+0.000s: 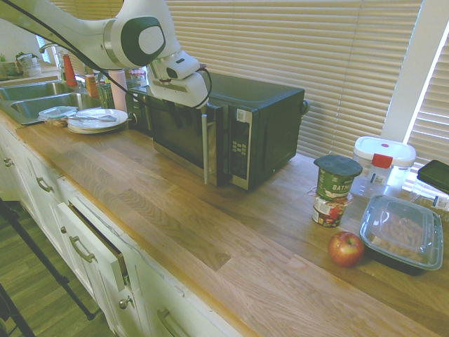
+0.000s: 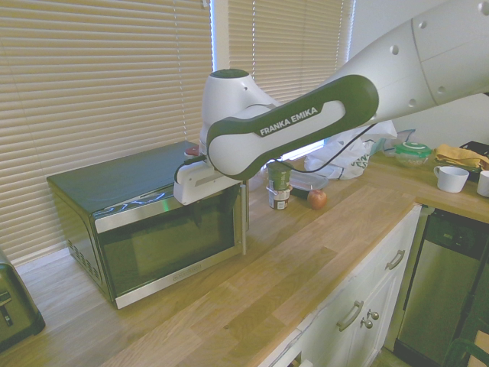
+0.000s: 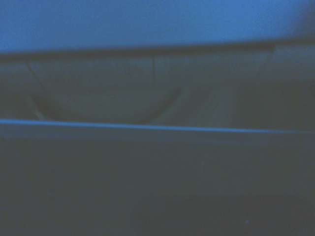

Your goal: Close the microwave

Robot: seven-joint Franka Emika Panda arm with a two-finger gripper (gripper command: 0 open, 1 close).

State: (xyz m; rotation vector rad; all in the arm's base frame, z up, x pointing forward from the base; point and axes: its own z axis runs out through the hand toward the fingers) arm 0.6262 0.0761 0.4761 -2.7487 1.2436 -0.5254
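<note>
The black microwave [image 1: 259, 112] stands on the wooden counter, its button panel [image 1: 240, 144] facing front. Its silver-trimmed glass door [image 1: 179, 137] stands slightly ajar, the handle edge [image 1: 205, 147] sticking out a little from the body. In the second exterior view the door [image 2: 168, 245] sits almost flush, with its free edge [image 2: 243, 218] proud of the front. My gripper [image 1: 179, 112] hangs against the upper front of the door, its dark fingers lost against the dark glass. The wrist view is a blur of the microwave [image 3: 157, 98] from close by.
To the right of the microwave are stacked cups [image 1: 335, 189], a red apple [image 1: 346, 248], a clear-lidded food tray [image 1: 402, 232] and a white container [image 1: 383, 158]. Plates [image 1: 95, 119] and a sink [image 1: 31, 98] lie to the left. A drawer [image 1: 98, 239] below stands slightly open.
</note>
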